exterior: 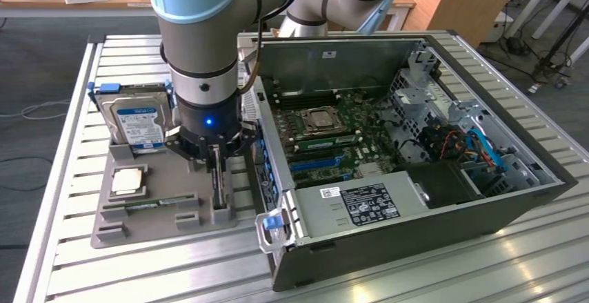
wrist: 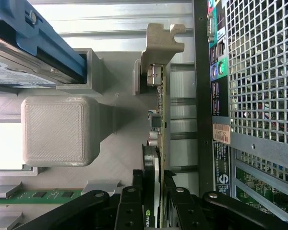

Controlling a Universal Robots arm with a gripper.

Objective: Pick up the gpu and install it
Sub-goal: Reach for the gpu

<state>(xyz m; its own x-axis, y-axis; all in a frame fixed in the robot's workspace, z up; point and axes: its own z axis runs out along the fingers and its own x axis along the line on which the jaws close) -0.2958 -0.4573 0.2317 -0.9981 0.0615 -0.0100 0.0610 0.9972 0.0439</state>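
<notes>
Mid-bench, right beside the computer case (exterior: 414,234), the gpu (wrist: 159,120) stands on edge in its gray holder (exterior: 156,230) (not lifted yet). Claw (exterior: 217,159) looks clamped on it, so this is the grab step. I'd guess freeing it needs a dead-straight pull upward.

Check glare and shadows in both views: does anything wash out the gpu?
Exterior view: even room light, soft sheen on the table slats, no hard shadows; the gpu reads dark against the grey holder. Wrist view: strong glare on the slats beyond the gpu's bracket, a white part in the holder is blown out, the gpu itself is evenly lit.
</notes>
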